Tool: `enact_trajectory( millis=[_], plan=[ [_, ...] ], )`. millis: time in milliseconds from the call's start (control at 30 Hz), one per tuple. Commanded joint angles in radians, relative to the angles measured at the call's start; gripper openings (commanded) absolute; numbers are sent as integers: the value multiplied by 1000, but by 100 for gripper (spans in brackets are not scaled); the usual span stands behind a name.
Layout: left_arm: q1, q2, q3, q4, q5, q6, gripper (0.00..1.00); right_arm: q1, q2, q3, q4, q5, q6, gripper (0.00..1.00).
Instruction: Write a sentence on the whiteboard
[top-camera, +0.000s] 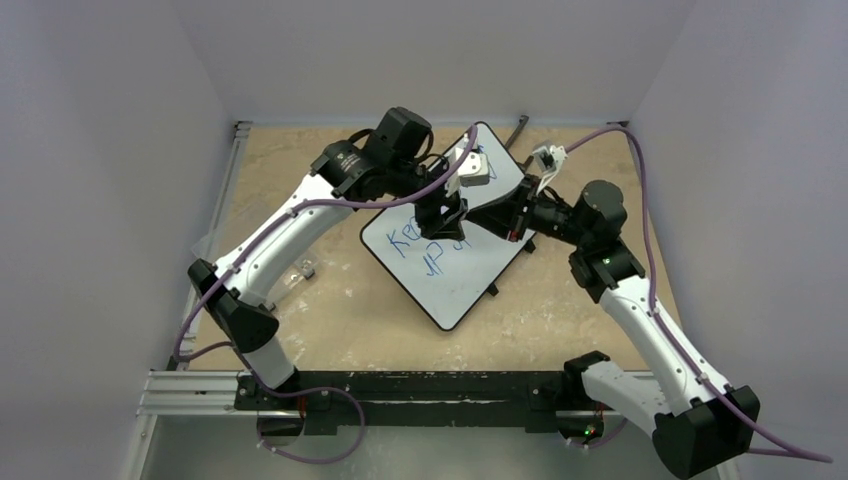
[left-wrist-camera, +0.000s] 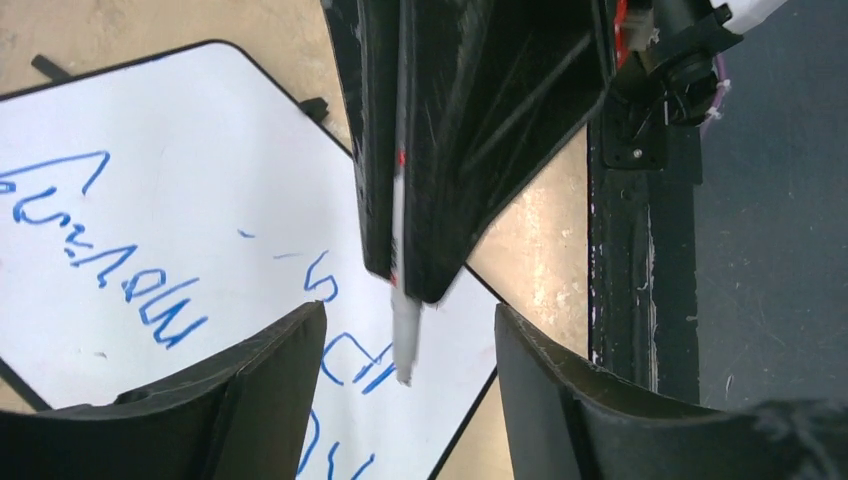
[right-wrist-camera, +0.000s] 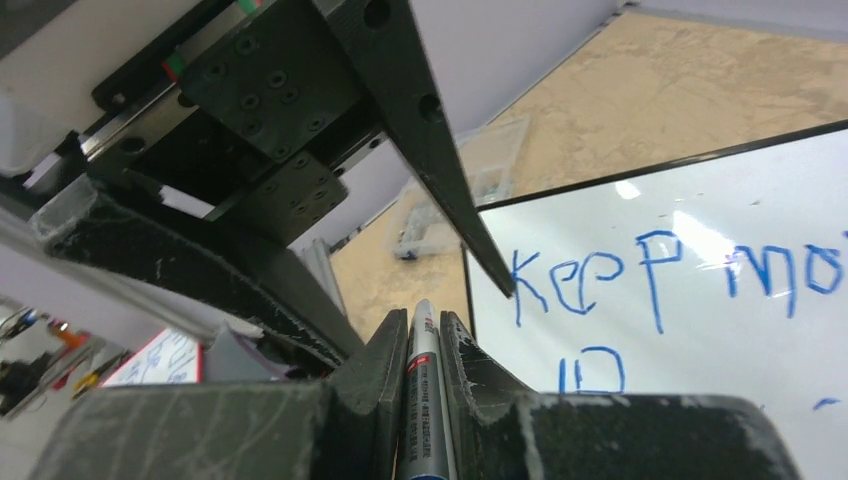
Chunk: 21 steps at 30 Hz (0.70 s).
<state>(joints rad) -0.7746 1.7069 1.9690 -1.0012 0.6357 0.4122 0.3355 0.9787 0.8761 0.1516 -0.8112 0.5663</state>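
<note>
The whiteboard (top-camera: 470, 275) lies turned like a diamond in the middle of the table. The sentence (top-camera: 415, 245) in blue reads "Keep mo…" in the right wrist view (right-wrist-camera: 600, 280), with a shorter line under it. My right gripper (top-camera: 497, 215) is shut on a grey marker (right-wrist-camera: 425, 390) over the board. In the left wrist view the marker (left-wrist-camera: 403, 340) points level between my left gripper's fingers, high above the board (left-wrist-camera: 200, 150). My left gripper (left-wrist-camera: 405, 335) is open over the board (right-wrist-camera: 720, 360), its fingers (left-wrist-camera: 270, 370) on either side of the marker's end and apart from it.
A small clear plastic item (top-camera: 300, 270) lies on the tan table left of the board, and it also shows in the right wrist view (right-wrist-camera: 450, 215). A black object (top-camera: 518, 130) sits behind the board's far corner. The black and aluminium rail (top-camera: 400, 395) runs along the near edge. Walls enclose three sides.
</note>
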Motion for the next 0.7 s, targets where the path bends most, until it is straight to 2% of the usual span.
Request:
enact_trajectory(
  millis=[0, 167, 267, 367, 500, 667],
  plan=[
    [14, -122, -75, 93, -80, -45, 64, 1, -76, -28, 19, 199, -35, 0],
    [152, -251, -266, 244, -26, -252, 70, 1, -119, -161, 113, 431, -38, 0],
    [246, -287, -350, 302, -78, -382, 72, 1, -129, -235, 159, 508, -35, 0],
    [318, -289, -413, 331, -146, -491, 72, 1, -123, -305, 219, 541, -32, 0],
    [431, -248, -482, 434, -31, -639, 72, 2, -88, -332, 245, 533, -39, 0],
    [460, -155, -472, 470, 38, -643, 71, 1, -84, -336, 248, 540, -41, 0]
  ],
)
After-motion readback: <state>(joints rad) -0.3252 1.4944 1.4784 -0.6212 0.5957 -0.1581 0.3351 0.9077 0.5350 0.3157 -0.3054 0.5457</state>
